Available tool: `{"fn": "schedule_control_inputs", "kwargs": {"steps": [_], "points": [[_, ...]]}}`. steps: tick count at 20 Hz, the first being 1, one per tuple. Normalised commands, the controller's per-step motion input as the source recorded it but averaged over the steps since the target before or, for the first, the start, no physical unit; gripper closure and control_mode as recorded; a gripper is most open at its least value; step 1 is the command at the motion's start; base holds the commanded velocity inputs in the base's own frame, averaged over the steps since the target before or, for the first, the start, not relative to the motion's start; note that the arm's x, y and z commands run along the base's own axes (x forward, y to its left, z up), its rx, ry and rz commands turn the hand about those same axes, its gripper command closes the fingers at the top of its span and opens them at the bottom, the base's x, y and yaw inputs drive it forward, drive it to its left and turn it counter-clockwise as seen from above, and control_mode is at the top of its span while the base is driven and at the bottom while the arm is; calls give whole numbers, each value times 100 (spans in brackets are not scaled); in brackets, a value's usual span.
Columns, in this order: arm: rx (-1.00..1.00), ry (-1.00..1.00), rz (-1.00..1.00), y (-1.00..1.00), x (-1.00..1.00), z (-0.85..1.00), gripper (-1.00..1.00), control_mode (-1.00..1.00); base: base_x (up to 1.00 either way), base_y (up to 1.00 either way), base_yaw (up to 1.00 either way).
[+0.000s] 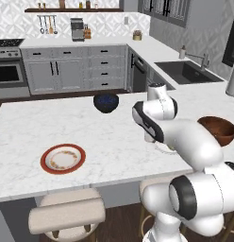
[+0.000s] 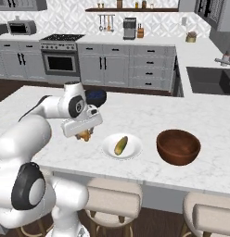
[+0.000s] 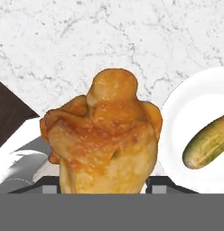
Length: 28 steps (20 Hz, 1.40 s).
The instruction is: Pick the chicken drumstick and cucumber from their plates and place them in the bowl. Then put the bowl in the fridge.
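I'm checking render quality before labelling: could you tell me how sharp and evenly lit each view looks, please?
Left base view: soft, slightly blurred, even light. Right base view: glossy highlight inside the reddish-brown wooden bowl. Hand view: golden-brown chicken drumstick sharp, close, faint shadow beside the yellowish-green cucumber on its white plate.

Golden-brown chicken drumstick, yellowish-green cucumber on white plate, red-rimmed speckled plate, reddish-brown bowl

Plates two; bowls two; drumstick one; cucumber one

Arm bent low over the counter — hand clamped, pointing down.
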Motion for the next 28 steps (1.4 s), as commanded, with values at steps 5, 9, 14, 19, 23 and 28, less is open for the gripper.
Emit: {"fn": "schedule_control_inputs", "kwargs": {"steps": [5,9,14,19,23,28], "points": [[0,0,-8,-100,-9,30,100,-100,0,0,0],[3,0,-21,-100,-1,24,100,-100,0,0,0],[8,7,-41,-100,18,17,100,-100,0,0,0],[9,2,-43,-100,14,6,100,-100,0,0,0],[8,0,-42,-100,7,10,100,-100,0,0,0],[4,0,-29,-88,33,1,100,-100,0,0,0]]}}
